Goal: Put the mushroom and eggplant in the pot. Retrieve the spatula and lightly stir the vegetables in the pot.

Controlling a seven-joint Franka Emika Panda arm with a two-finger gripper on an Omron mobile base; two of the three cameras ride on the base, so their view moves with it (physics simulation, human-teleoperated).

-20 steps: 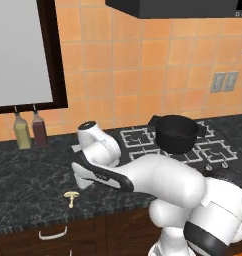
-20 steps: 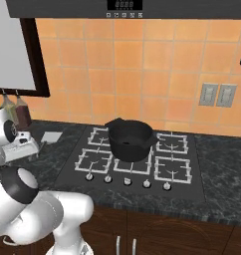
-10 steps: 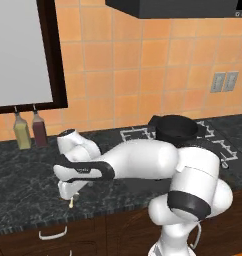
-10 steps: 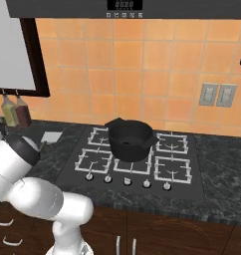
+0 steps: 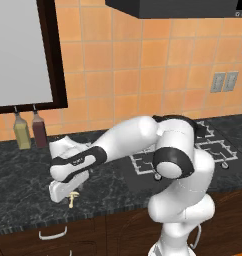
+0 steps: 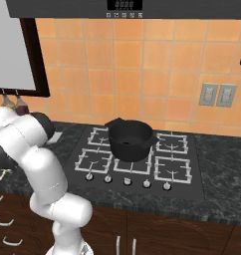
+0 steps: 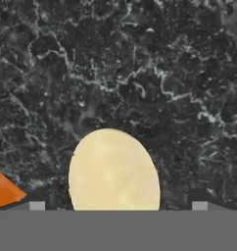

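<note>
**Gripper poised over mushroom at counter's front edge**

Your arm reached far out to the left across the dark speckled counter [image 5: 23, 170], its white hand lowered close to the stone near the front edge. The gripper [image 5: 68, 192] sat directly above the mushroom [image 5: 72, 198], whose short cream stem showed just beneath the hand in the left base view. Through the hand camera, the pale tan cap [image 7: 114, 170] loomed large and oval between the two finger tips [image 7: 37, 205], which stood spread on either side of it without touching. The jaws were parted and held nothing.

Well off to the right, the black pot [image 6: 130, 140] stood on the stove [image 6: 137, 162], sitting toward the rear burners. Two bottles [image 5: 30, 131] stood against the tiled wall behind your hand, one yellowish and one dark red, below the dark-framed window [image 5: 23, 55]. You could see no eggplant from these angles.
</note>
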